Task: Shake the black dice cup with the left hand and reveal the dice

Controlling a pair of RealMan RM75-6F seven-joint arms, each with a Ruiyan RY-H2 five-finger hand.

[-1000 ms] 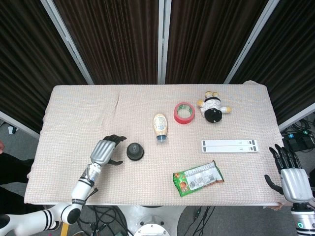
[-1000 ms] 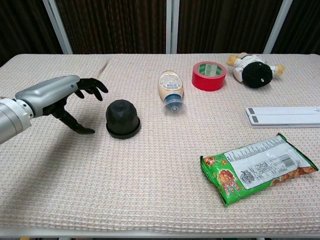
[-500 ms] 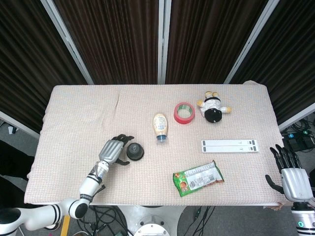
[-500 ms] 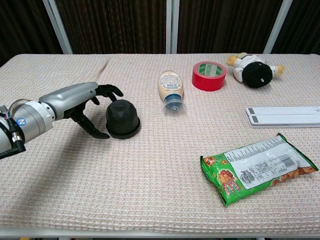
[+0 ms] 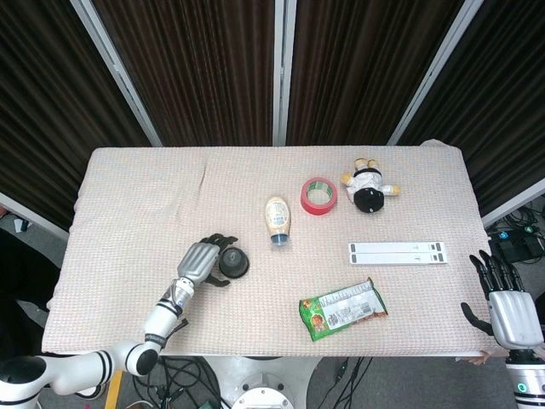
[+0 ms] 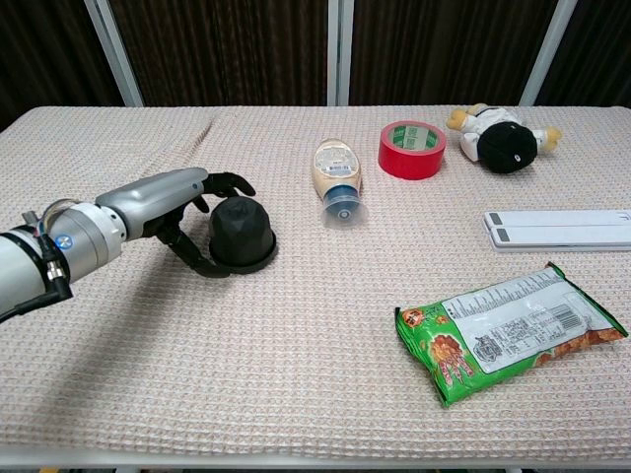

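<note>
The black dice cup (image 5: 235, 262) (image 6: 245, 233) stands upside down on its black base on the tablecloth, left of the middle. My left hand (image 5: 201, 262) (image 6: 175, 209) lies right beside the cup's left side. Its fingers (image 6: 229, 182) arch over the cup's top edge and its thumb reaches toward the base, spread apart and not closed around it. Whether they touch the cup I cannot tell. My right hand (image 5: 509, 308) hangs off the table's front right corner with its fingers spread, holding nothing. The dice are hidden.
A mayonnaise bottle (image 5: 277, 220) (image 6: 336, 174) lies just right of the cup. Behind it lie a red tape roll (image 5: 318, 196) (image 6: 411, 149) and a plush toy (image 5: 369, 187) (image 6: 501, 138). White strips (image 5: 397, 253) (image 6: 557, 229) and a green snack bag (image 5: 343, 308) (image 6: 508, 330) lie on the right.
My left hand has moved right across the cloth until its fingers reach around the cup's left side. The cup and the right hand have stayed put.
</note>
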